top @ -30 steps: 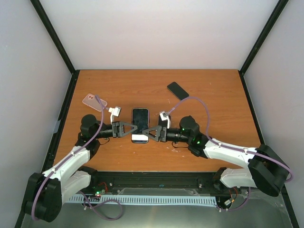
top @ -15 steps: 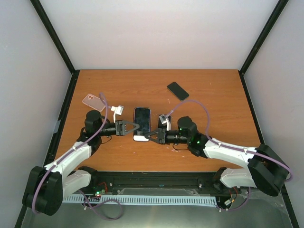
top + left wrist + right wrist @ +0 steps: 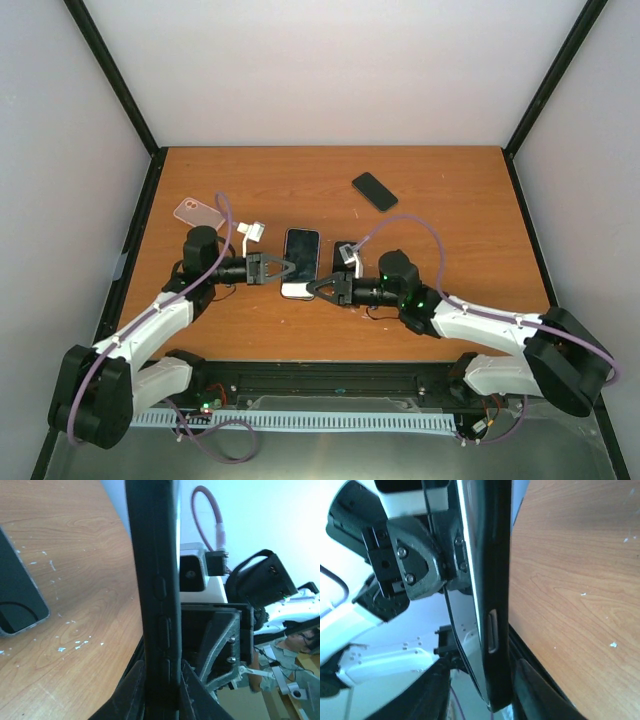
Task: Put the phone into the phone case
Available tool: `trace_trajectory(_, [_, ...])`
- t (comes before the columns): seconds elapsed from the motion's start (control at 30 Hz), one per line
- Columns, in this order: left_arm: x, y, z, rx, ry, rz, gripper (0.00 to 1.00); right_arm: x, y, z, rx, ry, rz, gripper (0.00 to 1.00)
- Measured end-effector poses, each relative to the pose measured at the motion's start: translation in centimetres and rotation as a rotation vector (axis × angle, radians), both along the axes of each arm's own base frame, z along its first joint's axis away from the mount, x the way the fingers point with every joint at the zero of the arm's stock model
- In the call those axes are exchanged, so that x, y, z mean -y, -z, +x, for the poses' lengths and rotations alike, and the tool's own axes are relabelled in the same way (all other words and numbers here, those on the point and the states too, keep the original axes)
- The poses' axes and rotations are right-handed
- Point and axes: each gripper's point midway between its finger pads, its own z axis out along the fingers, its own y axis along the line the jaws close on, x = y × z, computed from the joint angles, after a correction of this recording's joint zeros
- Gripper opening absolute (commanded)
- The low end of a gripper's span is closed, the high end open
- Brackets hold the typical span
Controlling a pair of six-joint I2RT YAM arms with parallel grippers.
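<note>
A phone (image 3: pixel 301 258) with a dark screen and a black rim hangs well above the table's middle, between my two grippers. My left gripper (image 3: pixel 289 268) is shut on its left long edge. In the left wrist view the jaws (image 3: pixel 162 680) pinch the black edge (image 3: pixel 152 555), which has button bumps. My right gripper (image 3: pixel 311 288) is open around the near right corner. In the right wrist view it (image 3: pixel 485 680) straddles the phone (image 3: pixel 492 555), one finger on the back and one by the glass. I cannot tell whether the rim is a case.
A pink phone case (image 3: pixel 198 212) lies at the left of the table. A black phone (image 3: pixel 374 190) lies at the back right. A dark flat thing (image 3: pixel 343 250) lies beside my right wrist; a dark slab with a grey rim (image 3: pixel 17 605) shows in the left wrist view.
Both grippers and the phone have shifted a little to the right. The left arm has stretched out further.
</note>
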Motion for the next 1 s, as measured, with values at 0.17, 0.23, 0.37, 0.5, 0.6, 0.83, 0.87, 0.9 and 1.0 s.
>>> trace_trajectory(0.17, [-0.1, 0.2, -0.2, -0.013, 0.009, 0.008, 0.13, 1.0, -1.9, 0.1, 0.084, 0.040, 0.007, 0.76])
trace_trajectory(0.23, [-0.1, -0.1, -0.5, -0.007, 0.025, 0.000, 0.14, 1.7, -3.6, 0.3, 0.135, 0.074, 0.021, 0.81])
trace_trajectory(0.37, [0.0, -0.9, -1.6, 0.013, 0.077, -0.023, 0.14, 3.2, -6.9, 1.6, 0.225, 0.173, 0.007, 0.87])
trace_trajectory(0.5, [0.1, -1.3, -2.5, 0.011, 0.133, -0.040, 0.14, 4.0, -8.0, 3.2, 0.242, 0.228, -0.047, 0.92])
trace_trajectory(0.6, [0.1, -1.6, -3.2, 0.013, 0.172, -0.054, 0.14, 4.0, -8.3, 3.5, 0.245, 0.227, -0.069, 0.91])
trace_trajectory(0.83, [0.1, -2.3, -4.8, 0.022, 0.262, -0.082, 0.15, 1.9, -8.0, 3.1, 0.225, 0.100, -0.061, 0.77])
trace_trajectory(0.87, [0.1, -2.3, -5.0, 0.022, 0.271, -0.085, 0.15, 1.7, -7.9, 3.0, 0.221, 0.085, -0.060, 0.74])
trace_trajectory(0.9, [0.0, -2.4, -5.1, 0.021, 0.280, -0.087, 0.15, 1.5, -7.7, 2.8, 0.211, 0.066, -0.055, 0.71])
trace_trajectory(1.0, [0.0, -2.4, -5.5, 0.018, 0.300, -0.090, 0.15, 1.1, -7.6, 2.5, 0.202, 0.038, -0.043, 0.61])
